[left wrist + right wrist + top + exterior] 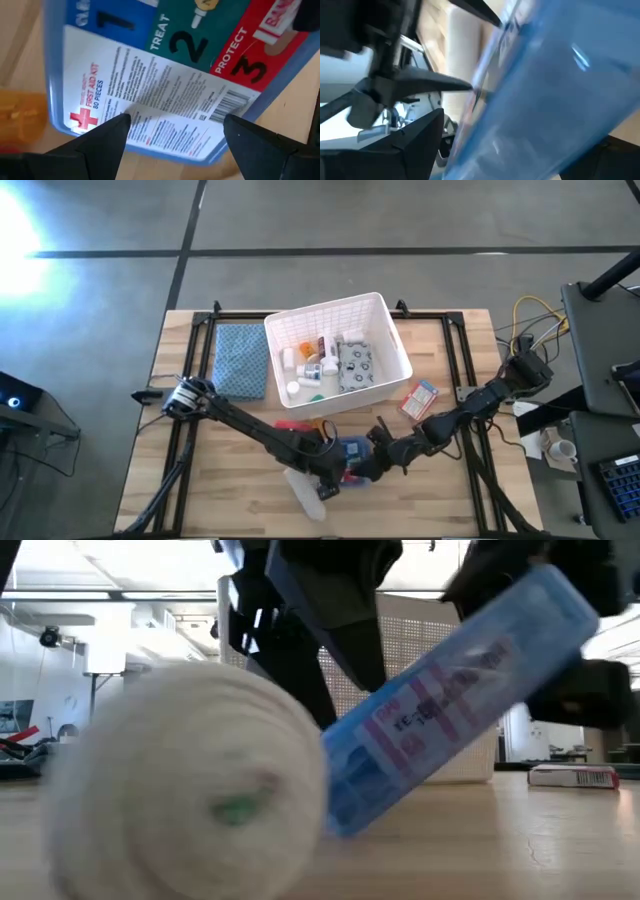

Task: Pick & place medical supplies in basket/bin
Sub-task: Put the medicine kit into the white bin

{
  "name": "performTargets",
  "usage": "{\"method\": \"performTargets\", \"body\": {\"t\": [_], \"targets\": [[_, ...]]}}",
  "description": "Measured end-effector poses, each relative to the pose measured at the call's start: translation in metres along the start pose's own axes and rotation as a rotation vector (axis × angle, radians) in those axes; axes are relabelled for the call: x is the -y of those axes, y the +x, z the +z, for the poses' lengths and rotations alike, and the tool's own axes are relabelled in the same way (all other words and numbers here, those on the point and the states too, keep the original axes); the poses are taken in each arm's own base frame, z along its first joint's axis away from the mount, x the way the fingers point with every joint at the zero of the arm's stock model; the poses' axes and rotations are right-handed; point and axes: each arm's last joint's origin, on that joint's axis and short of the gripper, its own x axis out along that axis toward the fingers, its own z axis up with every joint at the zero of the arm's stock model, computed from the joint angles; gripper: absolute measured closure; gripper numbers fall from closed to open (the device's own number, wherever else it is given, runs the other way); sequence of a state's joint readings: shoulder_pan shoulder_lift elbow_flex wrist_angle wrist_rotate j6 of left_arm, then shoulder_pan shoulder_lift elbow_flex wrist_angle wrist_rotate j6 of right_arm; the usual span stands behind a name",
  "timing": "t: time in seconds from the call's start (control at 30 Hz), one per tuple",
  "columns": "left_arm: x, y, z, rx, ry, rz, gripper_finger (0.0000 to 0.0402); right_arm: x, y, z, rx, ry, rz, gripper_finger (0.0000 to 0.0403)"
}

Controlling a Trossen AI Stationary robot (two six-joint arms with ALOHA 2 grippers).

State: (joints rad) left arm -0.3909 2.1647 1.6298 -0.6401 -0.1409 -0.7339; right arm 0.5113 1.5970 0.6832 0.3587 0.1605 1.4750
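Note:
A blue first-aid case (350, 453) with a white label stands tilted on the near middle of the table. My right gripper (376, 452) is shut on it from the right. My left gripper (175, 135) is open, with both fingers over the case's label face (165, 95). A white gauze roll (190, 785) lies on its side just in front of the case. The white lattice basket (385, 325) stands at the far middle and holds bottles, an orange vial and a grey packet. A red-white-blue box (420, 400) lies flat to the basket's right. My right gripper pinches the case's raised end (548, 600) between its two fingers, one above (500, 565) and one below (600, 690), coming from the table's right. The case is tilted, with its lower end (345, 815) on the table. My left gripper's fingers (112, 132) reach the label face from above; I cannot tell whether they touch it.
A blue-grey folded cloth (240, 360) lies left of the basket. A red piece (290, 424) and an orange vial (318, 425) lie beside the left arm, between the case and the basket. Bare wood shows at the table's near left and near right.

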Motion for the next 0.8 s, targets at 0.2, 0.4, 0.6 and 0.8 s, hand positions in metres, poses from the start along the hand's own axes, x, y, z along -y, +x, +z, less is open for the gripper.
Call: {"method": "performTargets", "body": {"t": [0.2,0.4,0.6,0.8], "targets": [[0.001,0.0,0.001,0.026,0.002,0.015,0.0093,-0.015,0.005,0.01,0.038,-0.032,-0.115,0.0097],[-0.001,0.0,0.001,0.037,-0.001,0.041,0.0093,-0.019,0.005,0.015,0.074,-0.083,-0.173,0.0104],[0.007,-0.016,-0.005,0.084,0.014,0.077,0.0093,-0.019,0.001,0.018,0.111,-0.078,-0.18,0.016],[0.011,-0.054,-0.018,0.215,-0.04,0.243,0.0093,-0.025,-0.001,0.016,0.081,-0.089,-0.21,0.0249]]}}
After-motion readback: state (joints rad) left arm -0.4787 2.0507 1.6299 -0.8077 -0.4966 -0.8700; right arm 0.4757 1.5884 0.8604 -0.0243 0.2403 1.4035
